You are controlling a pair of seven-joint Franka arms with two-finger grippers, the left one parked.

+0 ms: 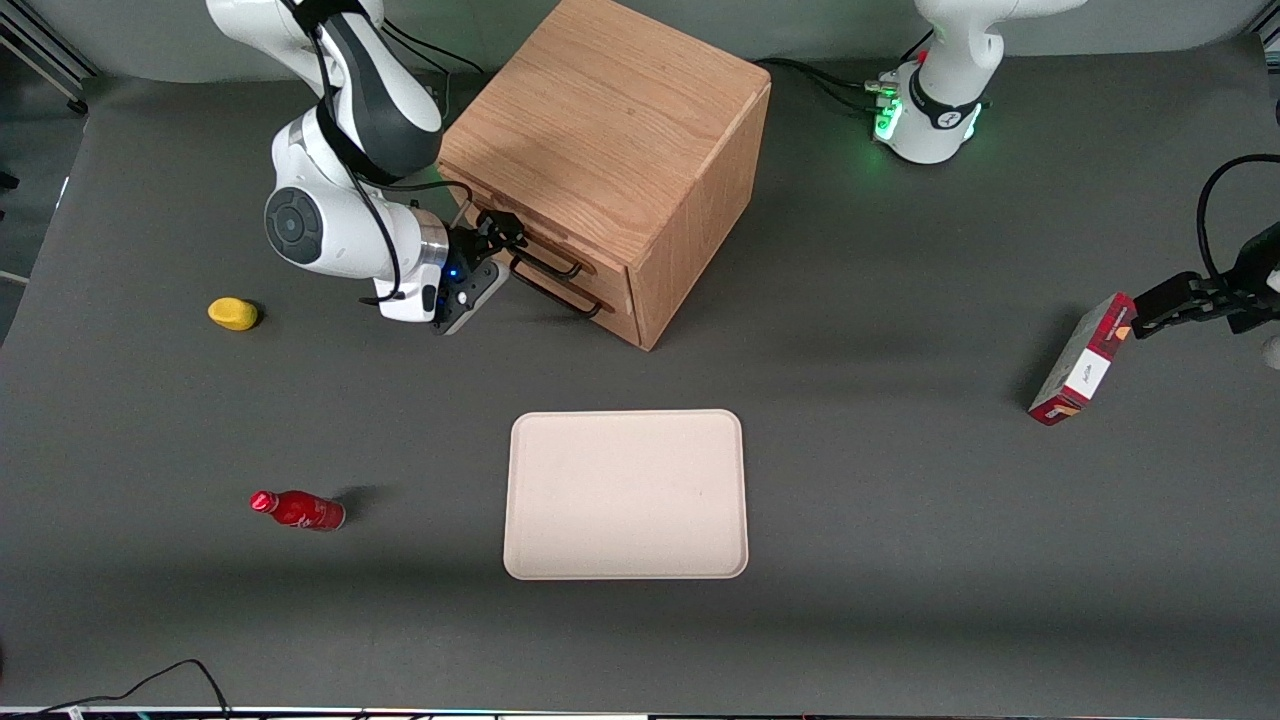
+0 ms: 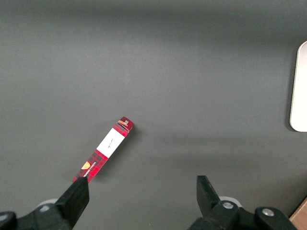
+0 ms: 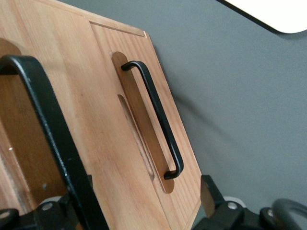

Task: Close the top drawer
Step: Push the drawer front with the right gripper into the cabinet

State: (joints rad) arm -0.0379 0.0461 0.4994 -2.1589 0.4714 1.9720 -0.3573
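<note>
The oak cabinet (image 1: 610, 120) stands at the back of the table. The top drawer (image 1: 598, 268) sits about flush with the cabinet front. Its black bar handle (image 1: 545, 262) shows close up in the right wrist view (image 3: 45, 134). The lower matching drawer (image 1: 600, 310) has its own black handle (image 3: 156, 124). My right gripper (image 1: 495, 235) is right at the drawer fronts, level with the top handle. Its fingers (image 3: 208, 196) stand wide apart and hold nothing. The top handle bar crosses in front of one finger, between the two.
A beige tray (image 1: 625, 495) lies nearer the front camera than the cabinet. A yellow object (image 1: 232, 313) and a red bottle (image 1: 298, 510) lie toward the working arm's end. A red box (image 1: 1082, 360) stands toward the parked arm's end.
</note>
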